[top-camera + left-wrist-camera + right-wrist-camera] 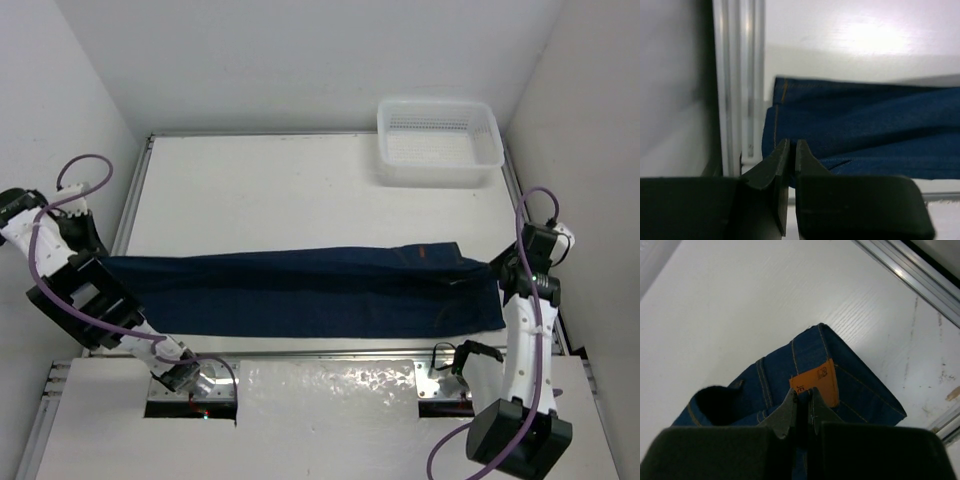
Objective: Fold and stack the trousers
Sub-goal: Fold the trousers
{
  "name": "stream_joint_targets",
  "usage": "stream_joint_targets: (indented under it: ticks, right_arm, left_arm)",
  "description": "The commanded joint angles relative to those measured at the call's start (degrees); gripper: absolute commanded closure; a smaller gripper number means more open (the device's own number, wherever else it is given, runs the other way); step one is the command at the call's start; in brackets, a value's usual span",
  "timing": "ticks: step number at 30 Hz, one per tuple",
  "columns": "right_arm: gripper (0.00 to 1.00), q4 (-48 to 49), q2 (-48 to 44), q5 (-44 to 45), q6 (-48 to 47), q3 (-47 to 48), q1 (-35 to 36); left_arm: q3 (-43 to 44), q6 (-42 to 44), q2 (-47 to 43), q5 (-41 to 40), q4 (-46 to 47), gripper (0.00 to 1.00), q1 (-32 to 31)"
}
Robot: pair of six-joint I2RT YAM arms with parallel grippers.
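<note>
A pair of long-legged dark navy blue denim trousers is being shown stretched lengthwise as a narrow band across the lower middle of the top view, with one leg folded over the other. The hems are lying at the left of the frame and the waist at the right. Faint orange stitching is being seen along the hems in the left wrist view. A small orange label is being displayed on the waistband at the centre of the right wrist view.

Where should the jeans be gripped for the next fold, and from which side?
I'd grip the trousers at the short ends: hems from the left, waistband near the orange patch from the right. They are stretched long between my grippers, leaving thin edges there.
</note>
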Motion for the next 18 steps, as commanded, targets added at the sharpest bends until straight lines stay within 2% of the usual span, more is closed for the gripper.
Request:
stream_joint_targets:
  ticks: [1, 4, 7, 12, 18]
  right_arm:
    - [1.0, -2.73, -2.68, 5.62, 0.37, 1.81, -0.48]
    - [1.0, -5.46, -4.08, 5.89, 1.6, 1.29, -0.48]
    - [1.0, -4.95, -6.89, 6.23, 3.88, -1.61, -0.48]
    - [1.0, -5.65, -8.92, 8.87, 2.4, -3.02, -0.48]
    - [1.0, -8.46, -11.38, 9.4, 5.2, -8.29, -0.48]
  left_arm:
    - [-1.33, 7.9, -4.74, -1.77, -0.74, 1.0, 3.71]
    - [-5.72, 13.51, -8.6, -3.09, -1.01, 1.0, 4.59]
    - [-9.6, 14.94, -11.16, -3.27, -0.4, 1.0, 5.21]
    - [-10.39, 15.2, -10.29, -5.11, 1.53, 1.0, 8.11]
    - [-14.34, 20.65, -10.03, -7.83, 0.31, 1.0, 10.13]
